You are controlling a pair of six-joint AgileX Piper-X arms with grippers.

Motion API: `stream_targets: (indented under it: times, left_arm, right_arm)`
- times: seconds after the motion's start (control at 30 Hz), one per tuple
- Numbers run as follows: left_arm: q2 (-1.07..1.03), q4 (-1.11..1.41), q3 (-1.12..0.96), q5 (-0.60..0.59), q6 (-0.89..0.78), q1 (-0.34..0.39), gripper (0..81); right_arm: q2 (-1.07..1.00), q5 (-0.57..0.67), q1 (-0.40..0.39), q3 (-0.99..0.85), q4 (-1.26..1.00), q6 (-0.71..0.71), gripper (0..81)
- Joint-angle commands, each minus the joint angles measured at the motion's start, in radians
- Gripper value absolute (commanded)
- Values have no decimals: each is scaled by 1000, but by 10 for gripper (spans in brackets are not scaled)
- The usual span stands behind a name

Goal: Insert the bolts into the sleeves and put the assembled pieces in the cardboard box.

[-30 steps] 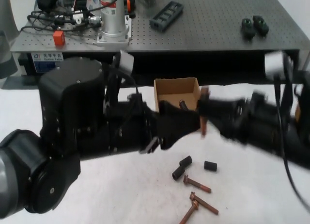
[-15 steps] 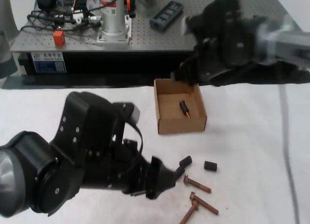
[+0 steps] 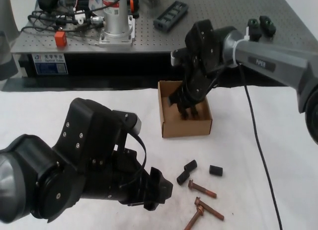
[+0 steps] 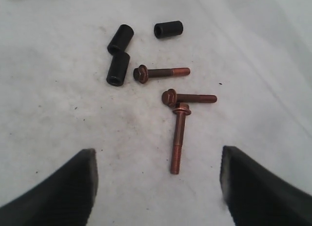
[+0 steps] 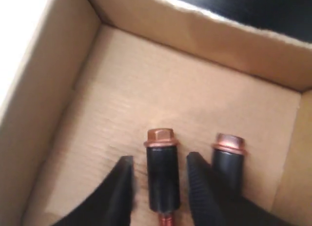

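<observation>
The right gripper (image 5: 158, 160) sits inside the cardboard box (image 3: 186, 127) near the far edge of the white cloth (image 3: 49, 106). Its fingers are narrowly parted either side of an assembled piece (image 5: 162, 179), a black sleeve with a copper flanged head. A second piece (image 5: 228, 162) lies just beside it. The left gripper (image 4: 156, 187), spread wide, hangs over three loose copper bolts (image 4: 178, 138) and three black sleeves (image 4: 118, 68) by the cloth's near edge.

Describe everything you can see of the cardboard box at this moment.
The cardboard box is plain brown corrugated card, open-topped with low walls. It sits upright on the white cloth, close to the cloth's far edge. Two assembled pieces lie side by side on its floor, each a black sleeve with a copper-coloured bolt head showing. The right gripper is down inside the box, its fingers either side of one piece with slight gaps.
</observation>
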State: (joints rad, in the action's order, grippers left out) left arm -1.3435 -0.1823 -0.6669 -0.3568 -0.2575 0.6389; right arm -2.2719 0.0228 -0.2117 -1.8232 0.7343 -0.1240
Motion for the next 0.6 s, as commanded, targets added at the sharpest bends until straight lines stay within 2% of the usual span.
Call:
stream_targets:
  times: [0.0, 0.17, 0.37, 0.5, 0.57]
  left_arm:
    - [0, 2, -3, 14, 11, 0, 512]
    - [0, 2, -3, 14, 7, 0, 512]
    - [0, 2, -3, 14, 7, 0, 512]
    - [0, 2, -3, 14, 7, 0, 512]
    - [0, 2, -3, 14, 7, 0, 512]
  right_arm:
    - [45, 42, 7, -19, 3, -12, 317]
    - [187, 134, 24, 11, 69, -47, 316]
    - [410, 104, 25, 225, 192, -154, 316]
    - [451, 99, 9, 377, 254, -211, 316]
    - [443, 55, -7, 440, 254, -221, 319]
